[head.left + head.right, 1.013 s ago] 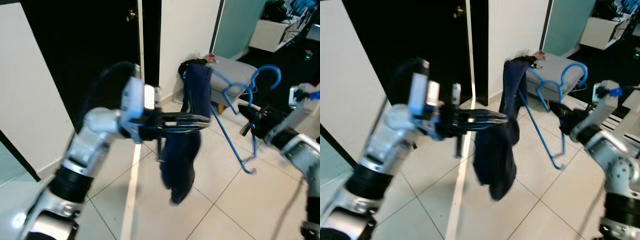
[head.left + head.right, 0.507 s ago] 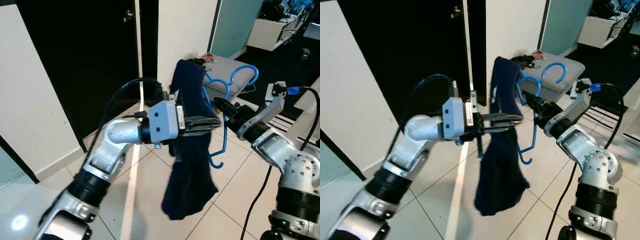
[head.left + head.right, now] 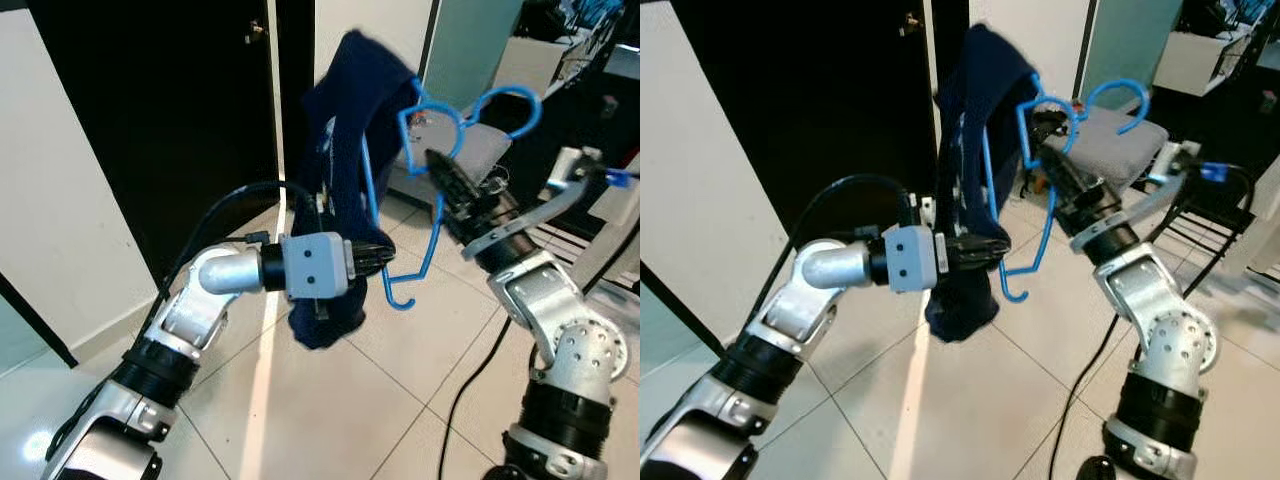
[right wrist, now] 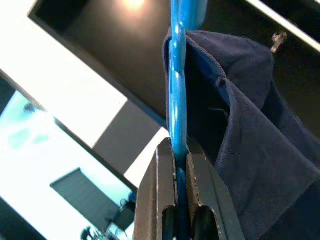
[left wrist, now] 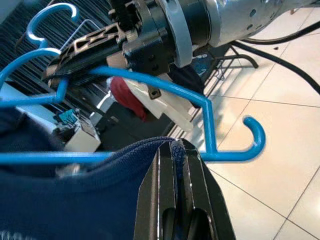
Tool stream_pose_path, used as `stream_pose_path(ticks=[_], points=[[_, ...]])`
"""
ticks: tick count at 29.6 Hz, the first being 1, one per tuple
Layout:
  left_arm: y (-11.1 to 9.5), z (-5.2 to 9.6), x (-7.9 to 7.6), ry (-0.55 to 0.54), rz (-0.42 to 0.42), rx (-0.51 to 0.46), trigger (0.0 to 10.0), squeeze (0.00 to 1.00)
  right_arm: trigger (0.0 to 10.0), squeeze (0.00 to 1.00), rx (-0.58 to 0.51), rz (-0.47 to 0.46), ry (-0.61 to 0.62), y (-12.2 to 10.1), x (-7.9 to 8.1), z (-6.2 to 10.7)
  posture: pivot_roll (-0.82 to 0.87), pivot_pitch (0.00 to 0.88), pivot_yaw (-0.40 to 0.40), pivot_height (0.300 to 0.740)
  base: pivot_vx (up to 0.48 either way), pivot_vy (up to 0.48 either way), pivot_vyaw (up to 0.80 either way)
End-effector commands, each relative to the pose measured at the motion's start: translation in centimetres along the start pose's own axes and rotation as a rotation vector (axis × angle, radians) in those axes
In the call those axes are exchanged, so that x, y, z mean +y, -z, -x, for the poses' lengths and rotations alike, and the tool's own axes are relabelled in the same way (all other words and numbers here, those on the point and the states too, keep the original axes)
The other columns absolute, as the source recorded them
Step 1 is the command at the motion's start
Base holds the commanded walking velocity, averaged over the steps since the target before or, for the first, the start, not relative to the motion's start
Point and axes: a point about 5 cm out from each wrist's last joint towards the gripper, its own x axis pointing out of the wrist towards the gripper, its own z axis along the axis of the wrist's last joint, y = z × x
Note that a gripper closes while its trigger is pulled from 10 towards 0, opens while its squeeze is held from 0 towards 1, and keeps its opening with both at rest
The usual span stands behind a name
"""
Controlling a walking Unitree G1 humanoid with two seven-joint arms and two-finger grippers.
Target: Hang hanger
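Note:
A blue plastic hanger (image 3: 430, 180) is held up in the air with a dark navy garment (image 3: 340, 130) draped over one of its shoulders. My right gripper (image 3: 434, 160) is shut on the hanger's bar just below the hook (image 3: 510, 100); in the right wrist view the fingers (image 4: 160, 200) clamp the blue hanger (image 4: 177, 100) with the garment (image 4: 250, 150) beside it. My left gripper (image 3: 383, 258) is shut on the garment's hanging lower part, where the left wrist view has the fingertips (image 5: 187, 155) pinching navy fabric (image 5: 75, 200) under the hanger's lower bar (image 5: 150, 85).
A tall dark door (image 3: 150, 120) with a white panel (image 3: 60, 200) stands at the left. Behind the hanger is a grey padded stool (image 3: 485, 150). A black cable (image 3: 465, 375) trails over the tiled floor (image 3: 380, 400).
My right arm has lifted the hanger and garment higher and nearer the dark door. My left gripper now holds the garment lower down, and the cloth still hangs long.

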Motion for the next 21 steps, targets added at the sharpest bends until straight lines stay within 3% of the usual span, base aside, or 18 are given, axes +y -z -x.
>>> stream_pose_path(ticks=[1,5,9,12,13,14,15,16,18,21], points=[[0.5,0.5,-0.1,-0.002,-0.007,0.028,10.0,0.0,10.0,0.0,-0.064,-0.015,-0.064,-0.9,1.3,-0.2,-0.06,0.062,-0.002,0.74,0.0,0.0,0.0],[-1.2,-0.5,-0.4,-0.071,0.063,-0.099,10.0,0.0,10.0,0.0,-0.035,0.024,0.06,1.0,0.1,-0.4,-0.05,0.066,-0.004,0.74,0.0,0.0,0.0],[-2.6,-0.9,-0.9,-0.075,0.149,-0.202,10.0,0.0,10.0,0.0,-0.051,0.074,0.176,1.0,-1.1,-0.5,-0.05,0.067,-0.004,0.74,0.0,0.0,0.0],[-3.4,-0.9,-2.2,-0.012,0.221,-0.261,10.0,0.0,10.0,0.0,-0.085,0.091,0.231,0.3,-1.8,-0.5,-0.05,0.068,-0.005,0.74,0.0,0.0,0.0],[-3.4,-0.9,-2.2,-0.012,0.221,-0.261,10.0,0.0,10.0,0.0,-0.085,0.091,0.231,0.3,-1.8,-0.5,-0.05,0.068,-0.005,0.74,0.0,0.0,0.0],[-3.7,-0.6,-3.3,0.056,0.245,-0.265,10.0,0.0,10.0,0.0,-0.114,0.09,0.257,-0.1,-2.1,-0.5,-0.05,0.069,-0.005,0.74,0.0,0.0,0.0],[-3.7,-0.6,-3.3,0.056,0.245,-0.265,10.0,0.0,10.0,0.0,-0.114,0.09,0.257,-0.1,-2.1,-0.5,-0.05,0.069,-0.005,0.74,0.0,0.0,0.0],[-3.8,-0.2,-4.5,0.13,0.272,-0.262,10.0,0.0,10.0,0.0,-0.154,0.088,0.294,-0.7,-2.5,-0.5,-0.05,0.068,-0.005,0.74,0.0,0.0,0.0],[-4.0,0.1,-5.4,0.184,0.293,-0.26,10.0,0.0,10.0,0.0,-0.194,0.081,0.329,-1.4,-2.9,-0.4,-0.04,0.068,-0.006,0.74,0.0,0.0,0.0],[-4.1,0.3,-6.1,0.218,0.308,-0.259,10.0,0.0,10.0,0.0,-0.234,0.061,0.353,-2.0,-3.2,-0.4,-0.04,0.069,-0.005,0.74,0.0,0.0,0.0]])
